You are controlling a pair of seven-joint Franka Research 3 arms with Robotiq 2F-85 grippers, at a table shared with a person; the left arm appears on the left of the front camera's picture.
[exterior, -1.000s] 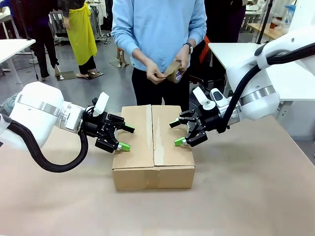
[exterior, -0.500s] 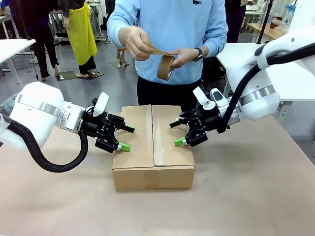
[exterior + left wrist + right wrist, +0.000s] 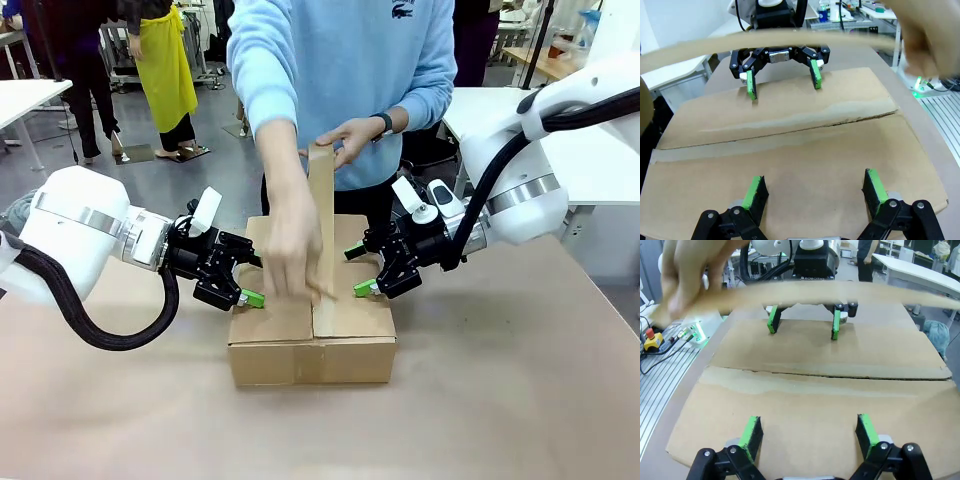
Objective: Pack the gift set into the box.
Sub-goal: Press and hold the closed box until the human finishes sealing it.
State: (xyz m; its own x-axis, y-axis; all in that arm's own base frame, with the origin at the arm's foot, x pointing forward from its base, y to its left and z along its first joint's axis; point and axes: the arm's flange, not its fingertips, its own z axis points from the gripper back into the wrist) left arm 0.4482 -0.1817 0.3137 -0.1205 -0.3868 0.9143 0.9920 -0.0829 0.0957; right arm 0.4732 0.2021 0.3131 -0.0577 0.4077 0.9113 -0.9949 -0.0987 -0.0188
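The brown cardboard box [image 3: 310, 345] sits mid-table with its top flaps closed. My left gripper [image 3: 250, 281] is open, its green pads down on the left flap [image 3: 790, 200]. My right gripper [image 3: 359, 270] is open too, with its pads on the right flap [image 3: 805, 440]. A person's hand [image 3: 292, 250] holds the end of a brown tape strip [image 3: 322, 215] above the centre seam [image 3: 765, 142]. The other hand [image 3: 352, 135] holds the strip up above the box. Each wrist view shows the opposite gripper across the seam. The gift set is hidden.
The person in a light blue sweater stands at the far edge, leaning over the box. Bare brown tabletop [image 3: 500, 400] lies in front of and beside the box. White tables [image 3: 25, 95] stand farther back on both sides.
The person pulled tape off the roll at chest height, then brought it down and stretched it above the box seam. Neither arm has moved.
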